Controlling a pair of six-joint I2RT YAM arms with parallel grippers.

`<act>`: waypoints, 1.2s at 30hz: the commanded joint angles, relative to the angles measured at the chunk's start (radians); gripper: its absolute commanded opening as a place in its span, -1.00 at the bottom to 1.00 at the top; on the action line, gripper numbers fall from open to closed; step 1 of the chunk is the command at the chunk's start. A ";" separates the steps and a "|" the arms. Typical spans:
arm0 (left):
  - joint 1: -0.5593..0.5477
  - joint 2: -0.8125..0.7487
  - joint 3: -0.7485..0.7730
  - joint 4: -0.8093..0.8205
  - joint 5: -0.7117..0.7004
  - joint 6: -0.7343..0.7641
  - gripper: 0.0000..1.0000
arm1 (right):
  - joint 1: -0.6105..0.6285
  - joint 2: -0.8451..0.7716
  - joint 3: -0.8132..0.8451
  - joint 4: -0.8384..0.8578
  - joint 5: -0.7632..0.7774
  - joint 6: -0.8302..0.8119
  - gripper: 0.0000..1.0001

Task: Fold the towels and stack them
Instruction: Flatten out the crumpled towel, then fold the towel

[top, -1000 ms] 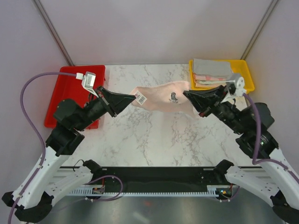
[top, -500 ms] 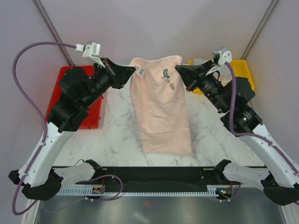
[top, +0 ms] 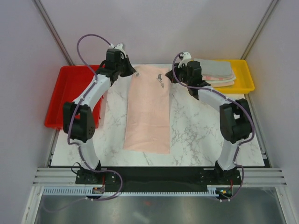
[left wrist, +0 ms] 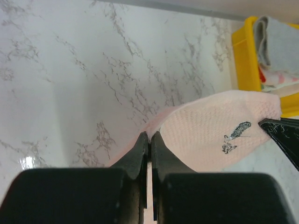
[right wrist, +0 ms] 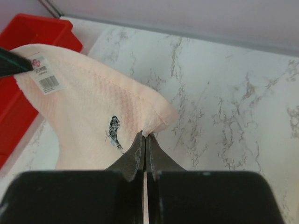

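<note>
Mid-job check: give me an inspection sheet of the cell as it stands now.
Surface: marbled table, no spills seen.
Job's things: pink towel spread lengthwise down the middle; stack of folded towels in the yellow tray, grey on top.
Clutter: red tray at the left, nothing seen inside.
Grippers: left gripper shut on the towel's far left corner; right gripper shut on its far right corner.
Cables: purple left cable and right cable loop above the wrists, clear of the towel.
Surroundings: plain walls and metal corner posts; nothing else seen.
</note>
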 commanded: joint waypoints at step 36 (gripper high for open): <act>0.018 -0.219 -0.395 -0.065 0.176 0.289 -0.95 | 0.000 -0.248 -0.427 0.109 -0.328 0.001 -1.00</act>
